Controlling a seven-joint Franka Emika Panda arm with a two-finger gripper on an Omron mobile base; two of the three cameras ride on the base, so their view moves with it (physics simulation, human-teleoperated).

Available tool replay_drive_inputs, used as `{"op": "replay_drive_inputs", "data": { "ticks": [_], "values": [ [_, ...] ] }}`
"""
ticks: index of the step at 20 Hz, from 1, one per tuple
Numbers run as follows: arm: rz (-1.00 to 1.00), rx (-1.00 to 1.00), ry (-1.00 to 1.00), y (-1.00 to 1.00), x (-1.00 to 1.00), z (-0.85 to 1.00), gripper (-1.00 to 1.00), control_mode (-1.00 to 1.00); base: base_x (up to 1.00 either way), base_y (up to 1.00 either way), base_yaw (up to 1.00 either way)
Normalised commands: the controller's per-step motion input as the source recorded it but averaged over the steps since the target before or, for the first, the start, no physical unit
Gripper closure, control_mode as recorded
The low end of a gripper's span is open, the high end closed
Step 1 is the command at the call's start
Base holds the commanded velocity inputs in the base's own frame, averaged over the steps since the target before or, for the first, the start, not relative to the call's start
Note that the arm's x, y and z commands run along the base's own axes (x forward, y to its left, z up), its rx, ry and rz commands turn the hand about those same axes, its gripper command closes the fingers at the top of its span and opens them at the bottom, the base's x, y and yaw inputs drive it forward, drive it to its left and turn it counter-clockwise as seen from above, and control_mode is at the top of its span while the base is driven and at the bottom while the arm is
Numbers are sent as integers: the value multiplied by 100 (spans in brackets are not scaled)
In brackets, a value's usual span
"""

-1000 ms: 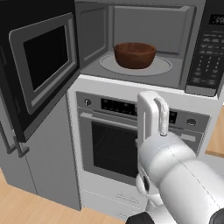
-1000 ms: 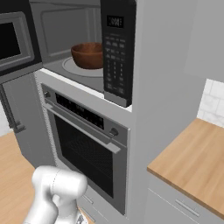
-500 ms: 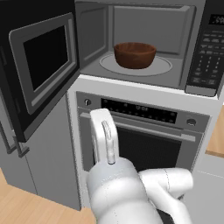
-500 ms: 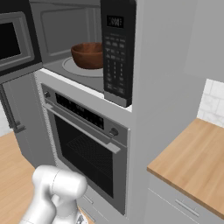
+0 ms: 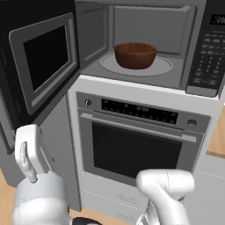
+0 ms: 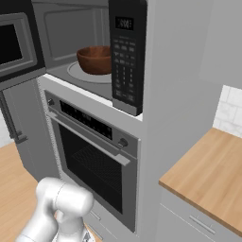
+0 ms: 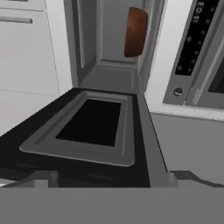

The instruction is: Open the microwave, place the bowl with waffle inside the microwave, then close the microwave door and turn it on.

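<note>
The microwave (image 5: 206, 52) (image 6: 125, 52) stands with its cavity open. Its door (image 5: 44, 61) (image 6: 14, 45) is swung out to the left, inner frame and dark window facing me. The brown bowl (image 5: 135, 55) (image 6: 94, 59) sits on the round turntable inside; the waffle is hidden by the bowl's wall. My gripper (image 5: 29, 132) is low at the left, below the door's free edge and apart from it. In the hand view, rolled sideways, the gripper (image 7: 116, 179) is open and holds nothing, facing the door (image 7: 96, 122) with the bowl (image 7: 134, 31) beyond.
A silver wall oven (image 5: 136, 145) (image 6: 90, 142) with a horizontal handle sits directly under the microwave. A tall grey cabinet side (image 5: 57, 145) stands left of the oven. A wooden counter (image 6: 208, 175) lies to the right, with a tiled wall behind it.
My arm has swung left and down, from in front of the oven to below the open door. The bowl and the door have not moved.
</note>
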Motion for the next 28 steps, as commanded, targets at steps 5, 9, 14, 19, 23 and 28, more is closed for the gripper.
{"op": "replay_drive_inputs", "data": {
  "ticks": [5,9,14,19,23,28],
  "values": [
    [-4,0,0,99,69,-31,-100,-100,0,0,0],
    [0,3,0,100,52,-44,-100,-100,0,0,0],
    [0,12,0,100,34,-55,-100,-100,0,0,0],
    [0,15,0,99,56,-56,-100,-100,0,0,0],
    [-2,16,0,100,68,-55,-100,-100,0,0,0],
    [-4,17,0,100,66,-59,-100,-100,0,0,0]
  ]
}}
